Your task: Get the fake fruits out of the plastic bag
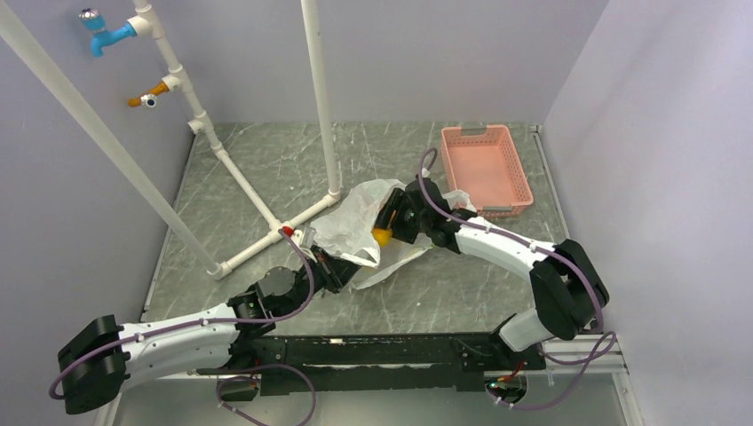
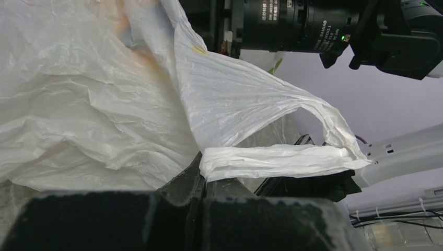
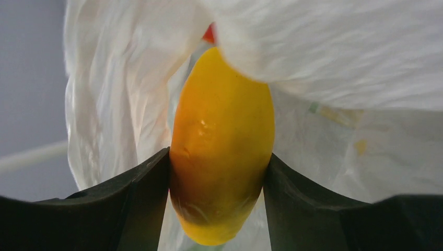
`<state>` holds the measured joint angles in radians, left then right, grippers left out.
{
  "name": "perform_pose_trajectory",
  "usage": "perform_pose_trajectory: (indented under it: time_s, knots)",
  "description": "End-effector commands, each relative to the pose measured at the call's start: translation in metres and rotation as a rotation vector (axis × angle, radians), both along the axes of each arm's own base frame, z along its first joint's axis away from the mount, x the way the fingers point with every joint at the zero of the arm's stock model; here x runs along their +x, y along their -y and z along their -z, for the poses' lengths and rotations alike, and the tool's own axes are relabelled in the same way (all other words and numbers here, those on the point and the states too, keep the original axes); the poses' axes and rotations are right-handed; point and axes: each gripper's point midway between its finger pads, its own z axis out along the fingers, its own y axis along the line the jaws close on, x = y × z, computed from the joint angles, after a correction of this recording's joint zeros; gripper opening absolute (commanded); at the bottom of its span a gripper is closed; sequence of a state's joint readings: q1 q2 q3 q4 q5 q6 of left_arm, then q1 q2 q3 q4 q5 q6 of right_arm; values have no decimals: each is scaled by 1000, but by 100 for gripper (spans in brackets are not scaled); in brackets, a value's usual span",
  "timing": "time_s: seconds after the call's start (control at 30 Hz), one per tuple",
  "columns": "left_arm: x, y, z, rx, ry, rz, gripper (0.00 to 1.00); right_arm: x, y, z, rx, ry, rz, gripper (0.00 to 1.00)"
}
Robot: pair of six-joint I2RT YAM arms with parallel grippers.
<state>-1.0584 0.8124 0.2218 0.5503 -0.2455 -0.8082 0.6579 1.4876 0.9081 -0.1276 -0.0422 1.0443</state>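
Observation:
The translucent white plastic bag [image 1: 360, 217] lies crumpled at the table's middle. My left gripper [image 1: 333, 266] is shut on one of its handle loops [image 2: 271, 161] at the bag's near edge. My right gripper [image 1: 391, 229] is shut on the orange-yellow mango [image 1: 382, 237], held at the bag's mouth. In the right wrist view the mango [image 3: 222, 141] sits squeezed between both black fingers [image 3: 141, 204], with bag film over its top. A sliver of red fruit [image 3: 209, 34] shows behind it. The green apple is hidden.
A pink slotted basket [image 1: 486, 167] stands at the back right. A white pipe frame [image 1: 266, 226] with upright posts stands at the back left, its foot close to the bag. The right arm's wrist camera [image 2: 292, 23] hangs just above the bag.

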Motion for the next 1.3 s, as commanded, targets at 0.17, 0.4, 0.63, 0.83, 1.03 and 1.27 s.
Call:
perform_pose_trajectory:
  time_s: [0.17,0.4,0.63,0.83,1.03,1.27]
  knots:
    - [6,-7,-17,-22,24,-52,0,-63,-35,-60,170,253,-528,4]
    - [8,-19,-22,-63,21,-98,0,-85,-10,-86,106,468,-623,0]
    - [8,-28,-21,-53,15,-122,0,-74,47,-124,-135,706,-470,0]
    - [6,-36,-19,-39,13,-133,0,-28,142,-165,-394,801,95,0]
    - [4,-36,-16,-34,-5,-131,0,8,215,-200,-675,749,513,0]
    - [5,-43,-13,12,-28,-156,0,66,267,-181,-772,661,661,0]
